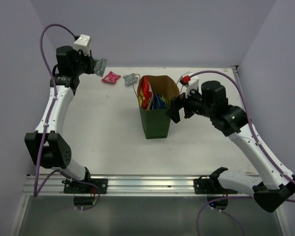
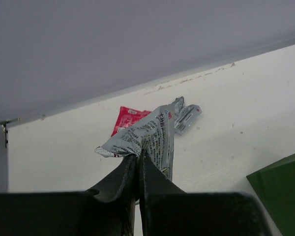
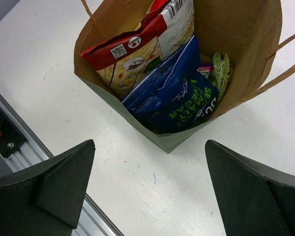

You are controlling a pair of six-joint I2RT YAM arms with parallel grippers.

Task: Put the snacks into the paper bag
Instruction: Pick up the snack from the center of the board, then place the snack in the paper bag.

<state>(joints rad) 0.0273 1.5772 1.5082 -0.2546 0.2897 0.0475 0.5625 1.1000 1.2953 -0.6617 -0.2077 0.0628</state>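
The paper bag point(image 1: 155, 123) is stood upright in the middle of the table point(image 1: 103, 142). A chip bag point(image 3: 137, 54), a blue packet point(image 3: 177, 98) and a green packet point(image 3: 220, 69) are seen inside it, so not much room is left. The right tool point(image 3: 150, 145) is held wide open just beside the bag's mouth, and nothing is held in it. The bag looks tall and light, so it could be bumped and tipped over if this tool is moved carelessly.

Farther back, a pink packet point(image 1: 110, 77) and a small silver packet point(image 1: 131, 78) are left lying close together near the far edge of the table. The left tool point(image 2: 138, 157) is pinched shut on a silver-grey packet point(image 2: 147, 135), which is lifted above the table. Only one edge is gripped, so the packet could slip and be dropped on the way. The bag's mouth is partly filled by the tall chip bag, so the packet could be caught on the rim and left outside. The two arms could also be knocked together over the bag.
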